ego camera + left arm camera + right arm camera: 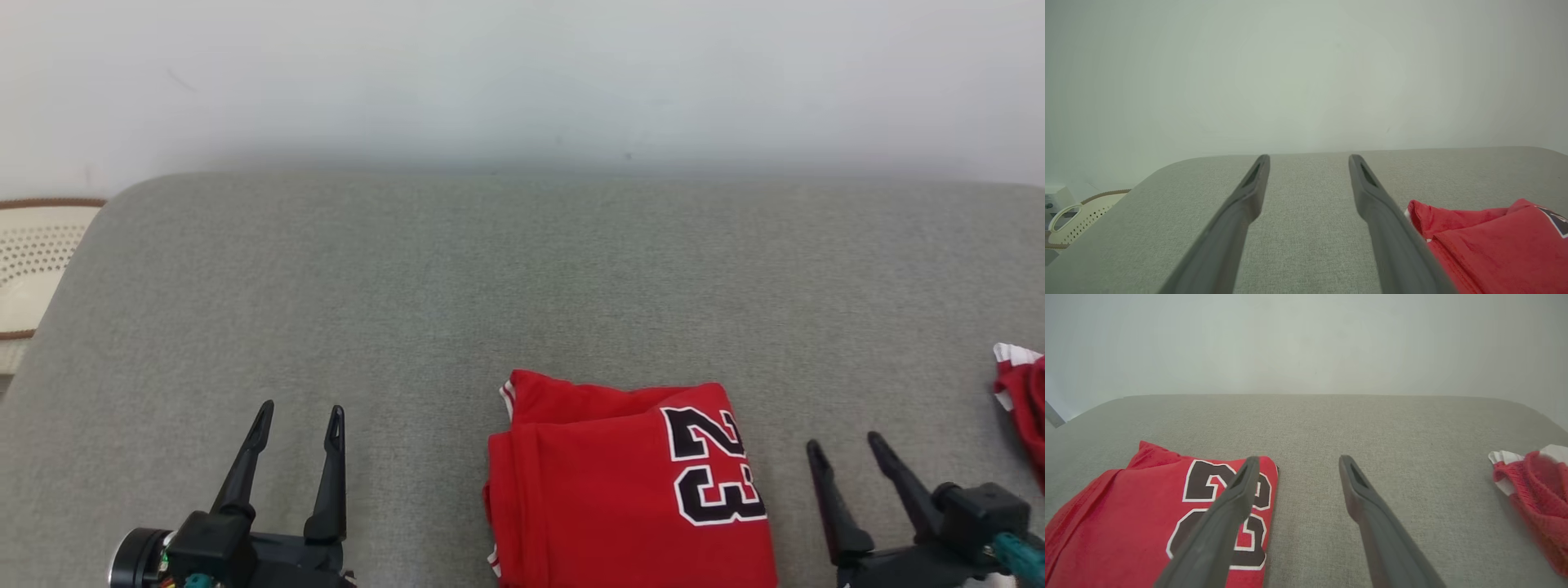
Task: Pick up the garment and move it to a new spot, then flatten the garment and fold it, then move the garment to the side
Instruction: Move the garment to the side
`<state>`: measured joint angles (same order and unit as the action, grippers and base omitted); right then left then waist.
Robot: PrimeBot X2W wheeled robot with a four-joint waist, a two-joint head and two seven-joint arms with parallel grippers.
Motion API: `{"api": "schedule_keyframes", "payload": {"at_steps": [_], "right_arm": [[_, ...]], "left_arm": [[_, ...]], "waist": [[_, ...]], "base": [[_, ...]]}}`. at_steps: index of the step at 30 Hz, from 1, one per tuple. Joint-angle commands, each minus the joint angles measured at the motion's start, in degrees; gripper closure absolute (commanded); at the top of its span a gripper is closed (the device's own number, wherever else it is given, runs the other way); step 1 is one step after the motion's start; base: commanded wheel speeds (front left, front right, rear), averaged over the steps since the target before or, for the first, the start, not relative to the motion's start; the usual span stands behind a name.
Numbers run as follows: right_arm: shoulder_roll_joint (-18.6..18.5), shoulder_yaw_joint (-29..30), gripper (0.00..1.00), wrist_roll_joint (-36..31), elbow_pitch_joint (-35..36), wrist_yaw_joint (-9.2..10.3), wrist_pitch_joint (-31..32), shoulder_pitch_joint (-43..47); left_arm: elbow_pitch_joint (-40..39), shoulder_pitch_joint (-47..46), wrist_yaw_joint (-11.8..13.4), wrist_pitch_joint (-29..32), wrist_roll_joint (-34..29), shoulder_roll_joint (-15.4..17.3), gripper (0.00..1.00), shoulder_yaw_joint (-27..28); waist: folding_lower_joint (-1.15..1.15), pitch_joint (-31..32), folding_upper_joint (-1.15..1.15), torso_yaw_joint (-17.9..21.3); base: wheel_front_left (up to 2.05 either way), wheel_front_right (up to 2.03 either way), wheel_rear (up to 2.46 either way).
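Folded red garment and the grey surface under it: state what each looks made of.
The garment looks like soft matte knit fabric, probably jersey: it creases softly at its folds and carries a black, white-edged 23. The grey surface looks like woven upholstery cloth, matte, with a fine visible weave and rounded corners; padding underneath is only a guess.

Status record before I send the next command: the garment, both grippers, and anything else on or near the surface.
garment: red jersey, folded, number 23 facing up, near edge of the grey surface
left gripper: open, empty, left of the jersey, apart from it
right gripper: open, empty, right of the jersey, a gap between them in the head view
other cloth: second red and white garment, far right
off surface: pale perforated basket, beyond the left end
stage: fold looks done; move aside likely remains
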<state>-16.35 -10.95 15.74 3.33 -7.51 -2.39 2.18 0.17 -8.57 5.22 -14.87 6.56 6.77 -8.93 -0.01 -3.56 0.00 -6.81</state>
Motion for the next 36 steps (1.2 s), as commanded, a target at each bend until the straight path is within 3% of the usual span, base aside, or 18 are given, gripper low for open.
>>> {"api": "schedule_keyframes", "payload": {"at_steps": [1,17,18,19,20,29,36], "right_arm": [[-0.3,-0.4,0.00,0.2,-0.3,0.04,0.4,-0.5],[-2.6,-12.3,0.00,8.1,-20.7,0.04,-0.2,-10.9],[-2.7,-12.9,0.20,8.6,-21.5,0.04,-0.1,-11.6],[-2.8,-13.2,0.69,9.0,-22.3,0.04,-0.3,-12.2],[-2.7,-13.6,1.00,9.6,-23.1,0.04,0.1,-12.4],[-4.4,-12.6,1.00,9.0,-22.7,0.06,-2.2,-13.2],[-5.8,-9.1,1.00,4.4,-17.7,0.06,-1.9,-10.8]], "left_arm": [[0.0,-0.5,0.3,-0.1,0.1,0.0,0.00,0.1],[-0.3,-2.6,0.2,-0.2,0.5,-1.5,0.00,-0.4],[-0.3,-2.7,0.1,-0.2,0.4,-1.5,0.00,-0.4],[-0.4,-2.8,0.1,-0.2,0.4,-1.6,0.00,-0.4],[-0.4,-2.9,0.1,-0.2,0.3,-1.7,0.00,-0.3],[-1.7,-3.0,0.4,-0.2,-0.3,-1.8,0.00,0.4],[-3.5,-3.6,0.1,-0.2,-1.1,-1.1,0.00,1.1]], "waist": [[0.01,-1.1,0.00,-1.4],[0.01,-5.6,0.00,-6.7],[0.01,-5.7,0.00,-6.8],[0.01,-5.8,0.00,-6.9],[0.01,-5.9,0.00,-7.0],[0.01,-6.4,0.00,-4.6],[0.01,-8.2,0.00,2.5]], "base": [[0.00,0.00,0.00],[0.00,0.00,0.00],[0.00,0.00,0.00],[0.00,0.00,0.00],[0.00,0.00,0.00],[0.00,0.00,0.00],[0.00,0.00,0.00]]}}
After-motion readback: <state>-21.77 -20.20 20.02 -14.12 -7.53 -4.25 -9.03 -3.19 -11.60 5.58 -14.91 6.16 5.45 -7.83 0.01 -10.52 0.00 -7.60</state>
